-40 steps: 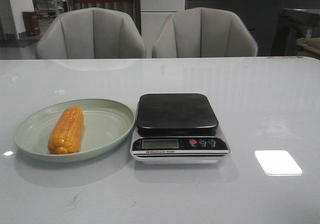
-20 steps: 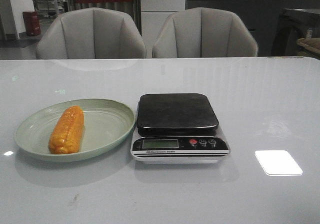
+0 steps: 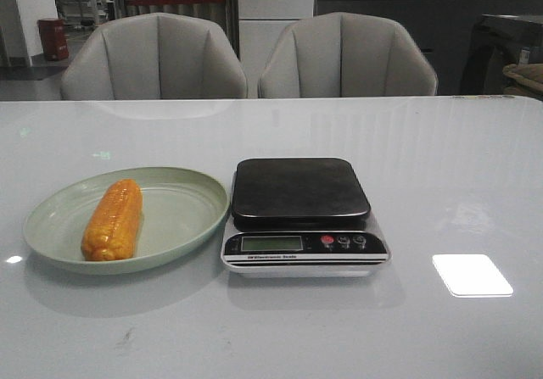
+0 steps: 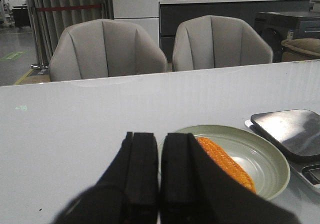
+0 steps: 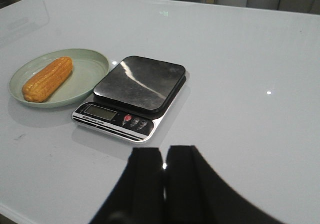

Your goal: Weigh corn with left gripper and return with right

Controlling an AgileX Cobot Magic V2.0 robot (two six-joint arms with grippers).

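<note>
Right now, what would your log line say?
corn: on plate | scale: bare | left gripper: shut | right gripper: shut

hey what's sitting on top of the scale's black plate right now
Nothing. The black plate of the scale is bare in the front and right wrist views. The corn lies in the green plate beside it. Nothing covers the weighing surface.

Neither arm appears in the front view; each gripper shows only in its own wrist view. The left gripper (image 4: 159, 176) has its two black fingers (image 4: 142, 174) pressed together, only a thin dark seam between them, nothing held; it hangs above the table surface without touching anything. The right gripper (image 5: 163, 184) is likewise closed, its black fingers (image 5: 146, 184) nearly meeting, a narrow slit between them, and empty.
</note>
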